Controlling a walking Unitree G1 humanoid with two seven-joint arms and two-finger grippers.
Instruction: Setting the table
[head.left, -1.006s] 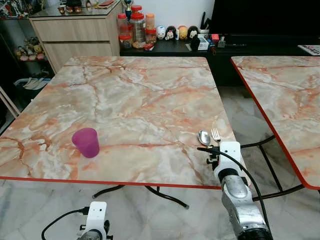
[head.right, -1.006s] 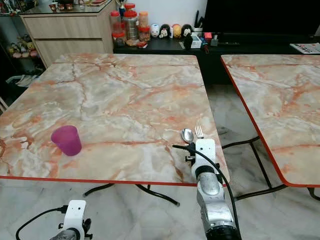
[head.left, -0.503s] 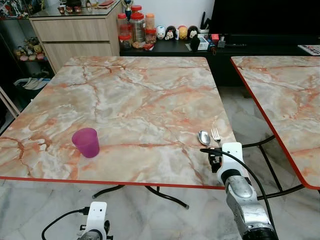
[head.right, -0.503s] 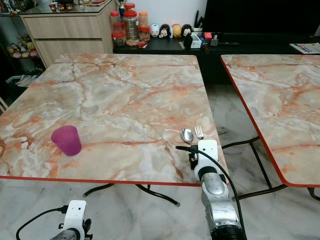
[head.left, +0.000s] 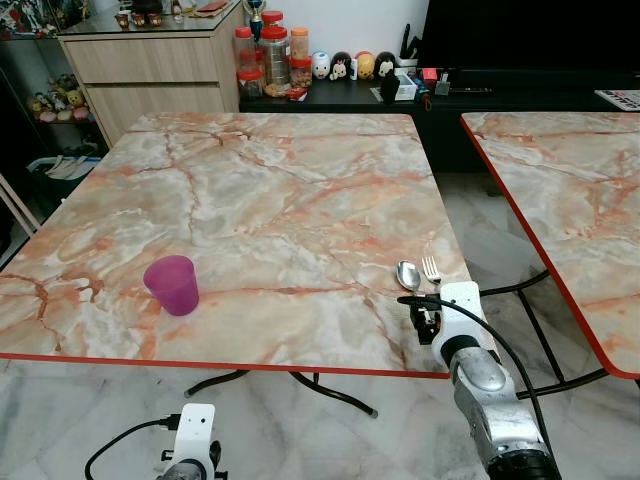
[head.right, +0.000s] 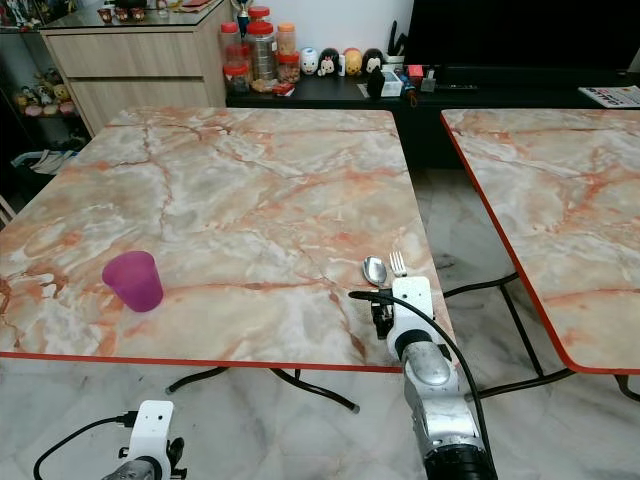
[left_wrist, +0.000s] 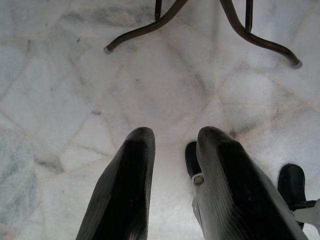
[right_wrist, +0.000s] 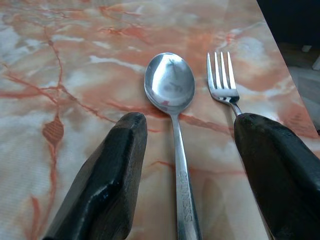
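Note:
A steel spoon (right_wrist: 170, 85) and a fork (right_wrist: 222, 80) lie side by side near the right front corner of the marble table (head.left: 270, 190). My right gripper (right_wrist: 190, 122) is open, low over the table, and its black fingers (right_wrist: 107, 175) stand on either side of the two handles. From the head, the spoon (head.left: 407, 274) and fork (head.left: 431, 267) show just beyond my right wrist (head.left: 458, 305). A purple cup (head.left: 172, 284) stands upright near the front left. My left gripper (left_wrist: 175, 137) hangs idle over the floor, fingers slightly apart, holding nothing.
A second marble table (head.left: 570, 200) stands to the right, with a strip of floor between the two. Behind are a wooden cabinet (head.left: 150, 60), jars (head.left: 272, 55) and small figurines (head.left: 350, 65) on a dark bench. Curved table legs (left_wrist: 145, 32) cross the marble floor.
My right wrist shifted slightly back towards the table's edge and returned. Spoon, fork and cup have not moved.

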